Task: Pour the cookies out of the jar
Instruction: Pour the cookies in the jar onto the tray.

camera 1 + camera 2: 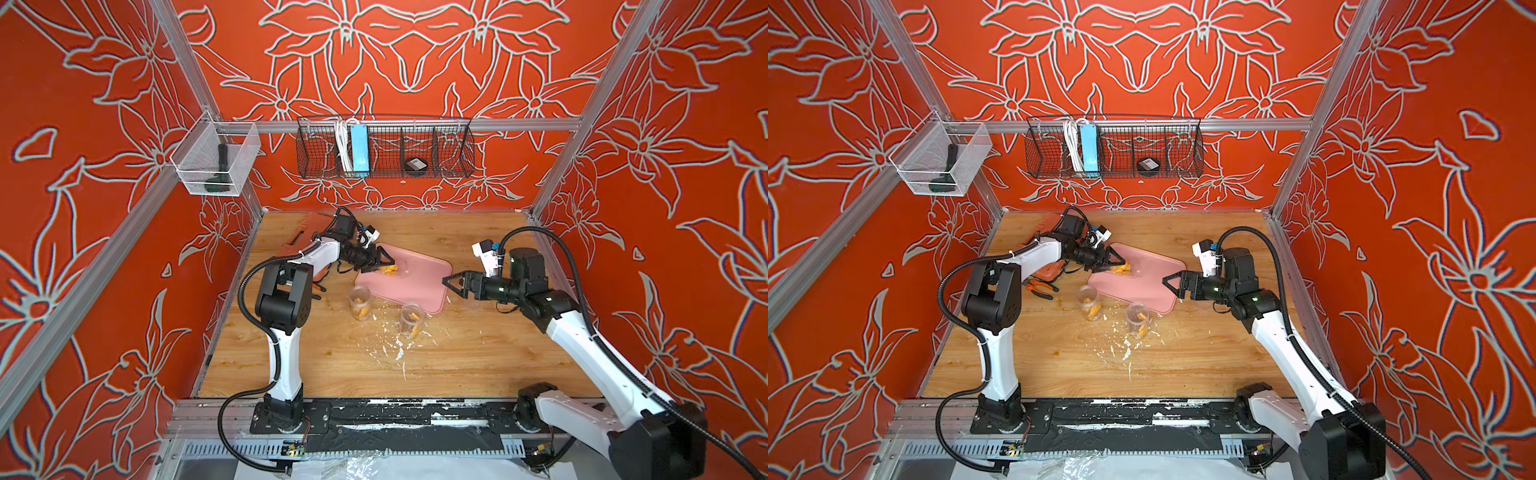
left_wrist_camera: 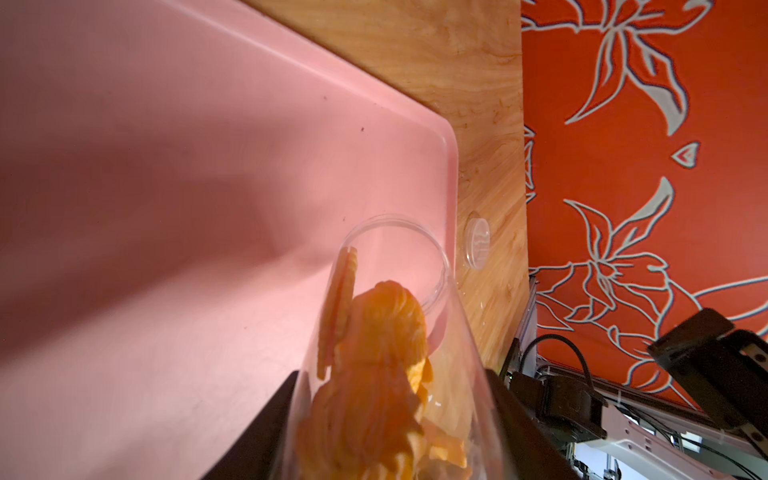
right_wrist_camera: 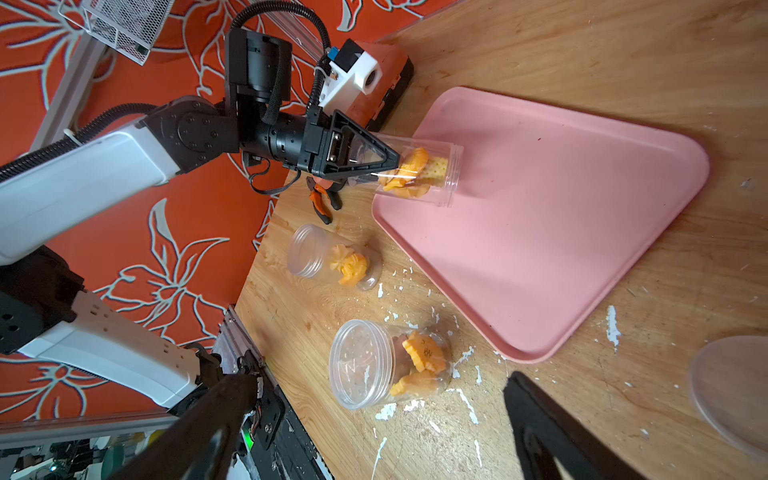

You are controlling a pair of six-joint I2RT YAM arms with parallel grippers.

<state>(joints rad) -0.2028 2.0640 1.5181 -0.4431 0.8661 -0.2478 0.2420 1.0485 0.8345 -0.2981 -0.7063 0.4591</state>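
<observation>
Nearest to me, white crumbs (image 1: 398, 352) lie on the bench (image 1: 291, 365); just behind them two other jars (image 1: 360, 302) stand upright with biscuits inside; farther, the right jaws are wide apart and hold nothing, just beside the edge of the pink tray (image 1: 415, 291); at the far side the left jaws are clamped on the clear jar (image 3: 419, 174), which is tilted with its open mouth over the tray; the cookies (image 3: 409, 166) are inside it.
</observation>
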